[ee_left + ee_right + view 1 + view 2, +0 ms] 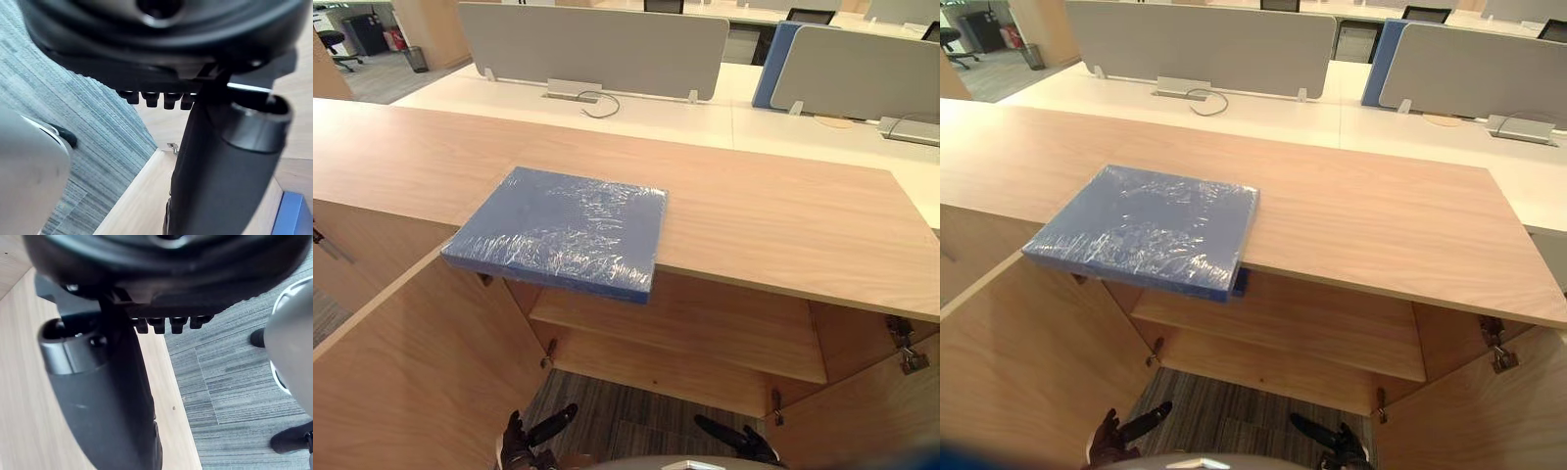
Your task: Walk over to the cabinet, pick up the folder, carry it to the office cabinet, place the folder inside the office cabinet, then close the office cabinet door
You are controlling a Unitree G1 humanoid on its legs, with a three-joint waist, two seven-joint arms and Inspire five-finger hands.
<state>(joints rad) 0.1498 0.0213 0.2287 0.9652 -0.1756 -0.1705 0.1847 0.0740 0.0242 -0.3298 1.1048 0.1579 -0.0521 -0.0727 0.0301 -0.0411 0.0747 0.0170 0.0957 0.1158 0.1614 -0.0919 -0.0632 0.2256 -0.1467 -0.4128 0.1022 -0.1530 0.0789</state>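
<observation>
**Blue folder (558, 230) on tabletop (754, 215), untouched**

Plastic-wrapped, lying flat on the light wood top. Its near corner overhangs the front edge above the open office cabinet (705, 328). Left door (411, 372) and right door (862, 411) are swung out. Left robot hand (530, 438) and right robot hand (744, 446) hang low near the floor, fingers relaxed and apart, holding nothing.

Bright even light, glare on the wrapped folder (558, 230), shadow inside the cabinet (705, 328).
</observation>
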